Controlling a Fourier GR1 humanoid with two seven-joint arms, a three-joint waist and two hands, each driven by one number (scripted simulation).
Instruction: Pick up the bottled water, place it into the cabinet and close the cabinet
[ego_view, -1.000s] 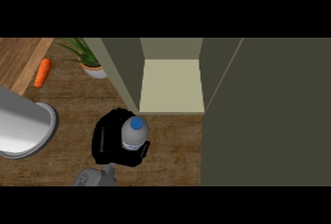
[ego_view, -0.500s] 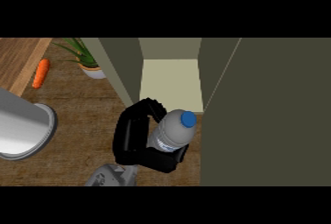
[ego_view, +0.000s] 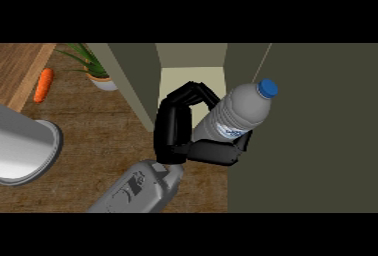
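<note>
Where the grey forearm enters from the lower edge, one hand (ego_view: 181, 132) has its fingers curled round the lower body of the water bottle (ego_view: 236, 112), which tilts with its blue cap (ego_view: 268, 88) up and to the right. Which arm this is cannot be told with certainty; it is read as the left, and no other hand shows. The bottle hangs above the wooden worktop (ego_view: 96, 130), just in front of the cabinet opening (ego_view: 193, 75), its cap overlapping the dark open door (ego_view: 310, 130). Judged risk: the tilted cap could strike the door edge or the frame on the way in, twisting the bottle in the grasp. Farther left stand a grey pot (ego_view: 22, 150), a carrot (ego_view: 44, 85) and a potted plant (ego_view: 94, 67), well apart from the path.
</note>
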